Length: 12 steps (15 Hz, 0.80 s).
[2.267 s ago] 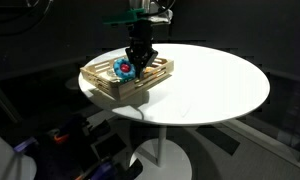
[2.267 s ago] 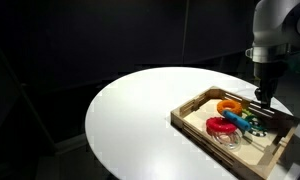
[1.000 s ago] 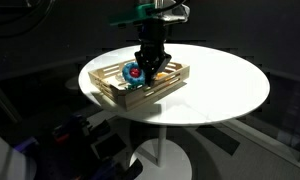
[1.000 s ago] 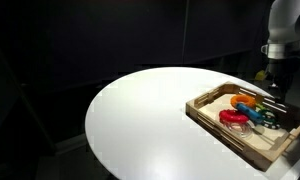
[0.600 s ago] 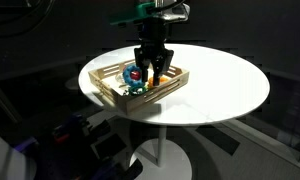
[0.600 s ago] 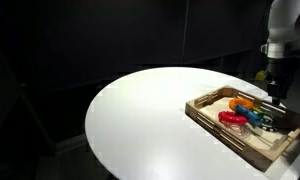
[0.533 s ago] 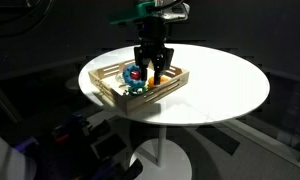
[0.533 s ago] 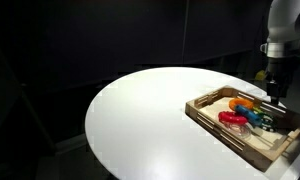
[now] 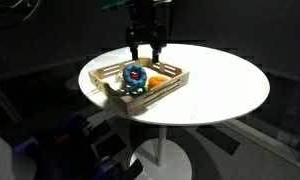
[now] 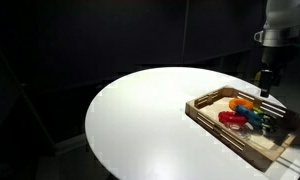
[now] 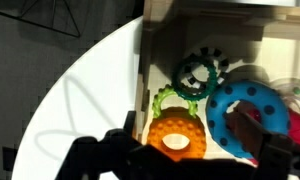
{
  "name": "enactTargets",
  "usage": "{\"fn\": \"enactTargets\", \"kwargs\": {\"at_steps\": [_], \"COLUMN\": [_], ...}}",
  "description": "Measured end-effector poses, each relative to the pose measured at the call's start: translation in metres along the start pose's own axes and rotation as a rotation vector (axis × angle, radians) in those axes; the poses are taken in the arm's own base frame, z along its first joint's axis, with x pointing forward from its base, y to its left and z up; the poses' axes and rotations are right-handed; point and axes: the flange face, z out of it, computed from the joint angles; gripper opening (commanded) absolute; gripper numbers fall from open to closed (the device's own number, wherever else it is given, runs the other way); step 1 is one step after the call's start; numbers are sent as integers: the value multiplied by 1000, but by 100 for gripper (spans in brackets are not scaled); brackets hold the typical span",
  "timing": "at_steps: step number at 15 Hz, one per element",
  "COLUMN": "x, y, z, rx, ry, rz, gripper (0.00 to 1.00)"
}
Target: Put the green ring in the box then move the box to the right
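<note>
The wooden box [image 9: 145, 95] [image 10: 225, 133] stands on the round white table [image 9: 220, 85] [image 10: 140, 120]. A dark green ring [image 11: 198, 73] with a toothed edge lies inside it, beside an orange ring [image 11: 177, 135], a blue ring [image 11: 248, 110] and a paler green ring [image 11: 168, 100] half under the orange one. In an exterior view the rings are a small coloured cluster [image 10: 245, 115]. My gripper [image 9: 143, 50] [image 10: 265, 85] hangs above the box, open and holding nothing. In the wrist view its dark fingers [image 11: 100, 160] frame the bottom edge, with the box wall [image 11: 147, 50] to the left of the rings.
The box sits near the table's edge in an exterior view [image 10: 290, 140], with the wide white tabletop [image 11: 80, 90] spreading beside it. The surroundings are dark. Cluttered equipment [image 9: 80, 140] stands on the floor beside the table.
The box slid across the table with the gripper in it. The jaws then opened and the gripper rose clear of the box.
</note>
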Motion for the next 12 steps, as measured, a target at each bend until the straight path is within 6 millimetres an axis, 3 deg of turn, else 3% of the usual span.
{"fn": "enactTargets", "kwargs": {"at_steps": [5,12], "x": [-7,-27], "y": [-31,-49], "z": [-34,-78], "rx": [81,195], "ry": [47,1], "rz": [-35,-51], "gripper": [100,100]}}
